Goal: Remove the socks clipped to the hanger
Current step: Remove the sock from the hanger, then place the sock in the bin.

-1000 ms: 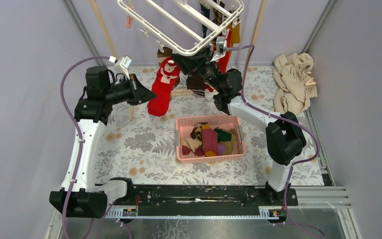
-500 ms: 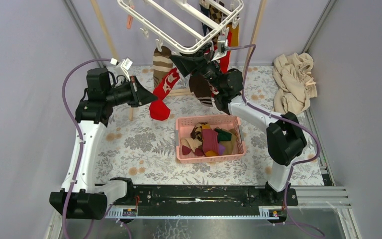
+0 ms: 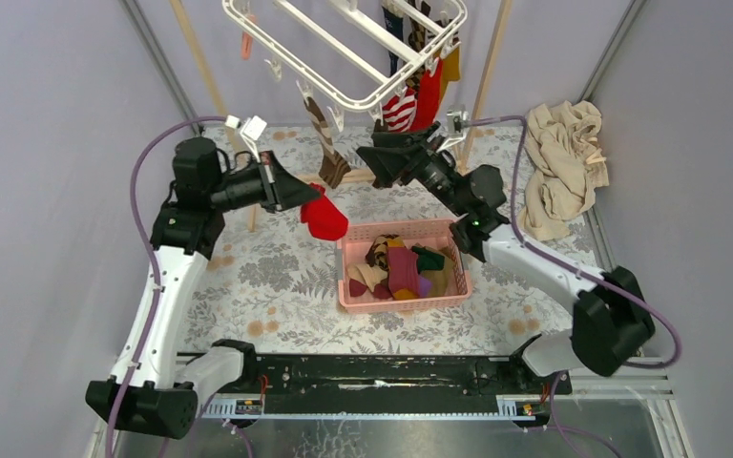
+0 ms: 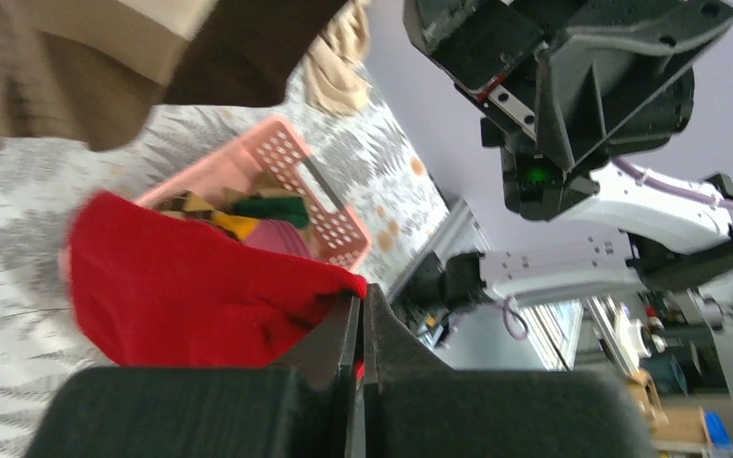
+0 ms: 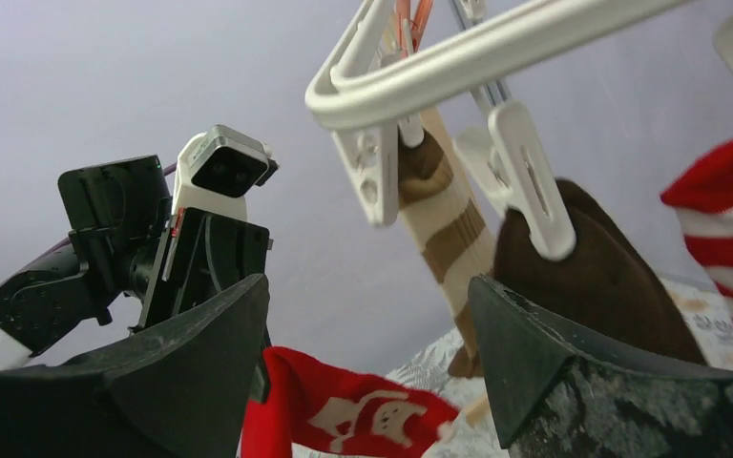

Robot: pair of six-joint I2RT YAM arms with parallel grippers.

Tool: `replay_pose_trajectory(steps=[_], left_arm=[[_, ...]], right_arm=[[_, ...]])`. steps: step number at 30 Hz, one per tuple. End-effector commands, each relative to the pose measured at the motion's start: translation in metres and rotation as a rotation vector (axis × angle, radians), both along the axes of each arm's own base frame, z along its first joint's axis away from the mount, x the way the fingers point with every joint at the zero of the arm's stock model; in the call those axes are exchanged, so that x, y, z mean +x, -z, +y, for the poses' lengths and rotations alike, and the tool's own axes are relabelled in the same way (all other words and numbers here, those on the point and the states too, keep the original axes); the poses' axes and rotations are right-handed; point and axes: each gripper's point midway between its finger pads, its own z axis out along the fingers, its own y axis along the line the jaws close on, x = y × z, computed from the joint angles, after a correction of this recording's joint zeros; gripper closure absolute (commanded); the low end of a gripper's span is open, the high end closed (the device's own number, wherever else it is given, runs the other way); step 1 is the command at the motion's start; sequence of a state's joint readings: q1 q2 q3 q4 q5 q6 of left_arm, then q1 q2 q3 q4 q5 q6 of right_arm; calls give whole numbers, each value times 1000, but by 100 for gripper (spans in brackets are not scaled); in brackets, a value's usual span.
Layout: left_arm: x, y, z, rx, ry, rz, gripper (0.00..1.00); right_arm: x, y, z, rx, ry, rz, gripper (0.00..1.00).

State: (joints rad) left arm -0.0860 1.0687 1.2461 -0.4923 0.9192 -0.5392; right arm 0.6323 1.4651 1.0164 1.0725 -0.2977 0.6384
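The white hanger [image 3: 344, 43] hangs at the top, with a brown striped sock [image 3: 323, 143], a red-and-white striped sock [image 3: 403, 108] and other socks clipped to it. My left gripper [image 3: 313, 198] is shut on a red Santa sock [image 3: 324, 218], which hangs free of the hanger just left of the pink basket [image 3: 403, 301]. The left wrist view shows the sock [image 4: 200, 286] pinched between the closed jaws. My right gripper [image 3: 374, 153] is open and empty below the hanger's front edge. Its wrist view shows the clips [image 5: 534, 181], the striped sock [image 5: 444, 224] and a brown sock [image 5: 592, 277].
The pink basket holds several socks. A beige cloth [image 3: 563, 157] lies at the back right. Wooden poles [image 3: 200, 57] stand behind the hanger. Grey walls close both sides.
The red sock came off the hanger; my left gripper carried it right and down toward the basket. My right arm pulled back to the right, away from the clips.
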Motion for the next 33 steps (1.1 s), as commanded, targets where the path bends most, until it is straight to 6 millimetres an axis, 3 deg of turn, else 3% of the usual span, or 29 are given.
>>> replay_pose_trajectory(steps=[1, 9, 14, 16, 21, 24, 26, 33], left_arm=[[-11, 0, -34, -29, 66, -23, 100], [-29, 58, -96, -18, 142, 48, 100], [-28, 111, -115, 19, 124, 80, 94], [-22, 131, -119, 45, 103, 73, 85], [1, 166, -108, 152, -8, 35, 45], [9, 163, -99, 204, -57, 6, 24], [11, 149, -87, 217, -122, -16, 3], [3, 79, -30, 227, -374, -77, 1]], right_arm=[[-15, 2, -26, -62, 74, 60, 16], [-34, 27, -59, -221, 177, 135, 16], [-38, 47, -64, -310, 184, 213, 16], [-38, 57, -61, -333, 169, 237, 16], [-35, 73, -49, -375, 121, 281, 16], [-33, 75, -39, -386, 79, 288, 16], [-35, 74, -29, -397, 60, 267, 18], [-43, 76, 21, -425, 80, 158, 20]])
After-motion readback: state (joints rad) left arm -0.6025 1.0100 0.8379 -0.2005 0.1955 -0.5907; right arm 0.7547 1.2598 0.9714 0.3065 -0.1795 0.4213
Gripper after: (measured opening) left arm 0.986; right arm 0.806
